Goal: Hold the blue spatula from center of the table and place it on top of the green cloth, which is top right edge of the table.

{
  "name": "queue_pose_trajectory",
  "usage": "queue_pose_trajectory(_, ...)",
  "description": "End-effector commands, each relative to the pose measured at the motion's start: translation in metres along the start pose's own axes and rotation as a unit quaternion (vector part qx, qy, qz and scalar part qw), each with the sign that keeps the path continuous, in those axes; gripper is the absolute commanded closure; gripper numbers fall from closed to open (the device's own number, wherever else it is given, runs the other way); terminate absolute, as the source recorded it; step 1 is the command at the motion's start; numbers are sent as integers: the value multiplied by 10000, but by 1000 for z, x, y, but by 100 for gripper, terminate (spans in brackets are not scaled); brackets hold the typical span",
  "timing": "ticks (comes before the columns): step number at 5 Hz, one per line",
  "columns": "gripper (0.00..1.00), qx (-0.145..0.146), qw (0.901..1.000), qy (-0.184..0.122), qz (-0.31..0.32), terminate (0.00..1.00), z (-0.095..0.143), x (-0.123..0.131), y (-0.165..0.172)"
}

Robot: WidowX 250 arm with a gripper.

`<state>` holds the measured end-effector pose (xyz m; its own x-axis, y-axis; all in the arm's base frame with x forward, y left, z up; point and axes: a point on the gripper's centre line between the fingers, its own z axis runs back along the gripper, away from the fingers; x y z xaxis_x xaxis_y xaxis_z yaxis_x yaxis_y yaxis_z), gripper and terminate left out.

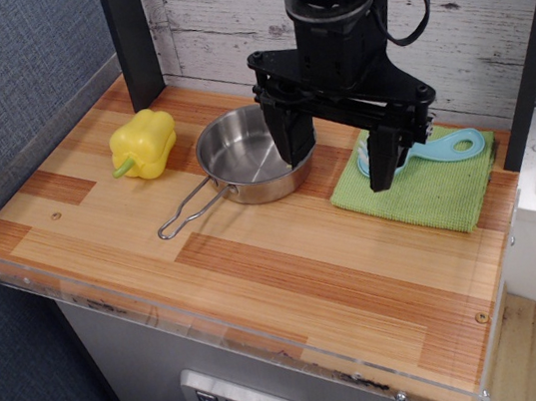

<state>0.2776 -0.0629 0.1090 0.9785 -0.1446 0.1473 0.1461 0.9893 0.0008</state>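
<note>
Plank table with three things resting on it

The table, of light and reddish-brown planks with a clear acrylic rim, carries a yellow bell pepper at back left, a steel pan just beside it, and the green cloth at back right.

We see a whitewashed plank wall at the far side, grey-blue fabric wall on the left.

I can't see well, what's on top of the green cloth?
The blue spatula lies on the cloth. The open gripper hangs in front, hiding most of its bristly head.
</note>
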Motion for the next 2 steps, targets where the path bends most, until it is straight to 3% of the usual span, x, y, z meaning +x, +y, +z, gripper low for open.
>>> queue_pose_trajectory(1,0,-257,9993,-74,-271,0,6,-2,1)
queue_pose_trajectory(2,0,-257,9993,-74,-271,100,6,-2,1)
